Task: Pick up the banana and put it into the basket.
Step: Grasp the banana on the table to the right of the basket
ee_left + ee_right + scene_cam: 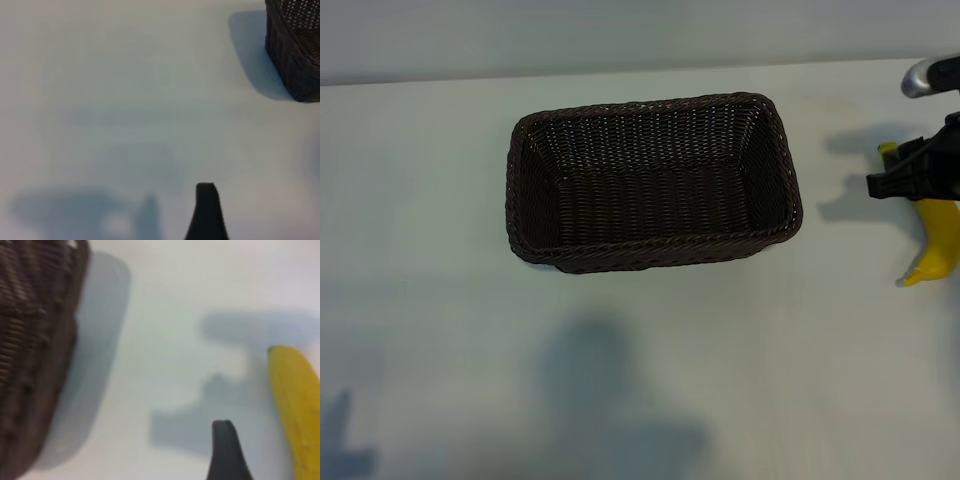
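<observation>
- Exterior view, steeply from above: basket (653,180) at centre of the pale surface (440,330), slightly toward 12 o'clock, long side running 9 to 3 o'clock.
- Dark brown woven wicker, rectangular, rounded corners, braided rim; nothing but bare weave on its floor.
- Banana (934,252) well outside the basket, at about 3 o'clock from it, close to the frame edge, on the surface; yellow, pointed tip toward 7 o'clock, another yellow bit showing beyond the gripper toward 12 o'clock.
- Right gripper (910,175) black, directly over the banana's middle, crossing and hiding part of it; grey arm segment at 1 o'clock of the frame.
- Jaws of the right gripper spread, not pinching the fruit as far as can be seen; contact with the peel cannot be told.
- Right wrist view: one dark finger (226,450) just beside the banana (297,410), bare surface between them; basket wall (35,355) further off, with its shadow alongside.
- Open surface between banana and basket, only shadows lying across it.
- Left wrist view: left gripper over bare surface, well apart from the basket corner (295,50); one dark finger (206,212) showing, jaws spread wide and holding nothing.
- Large soft shadows on the surface toward 6 and 7 o'clock of the exterior view.
</observation>
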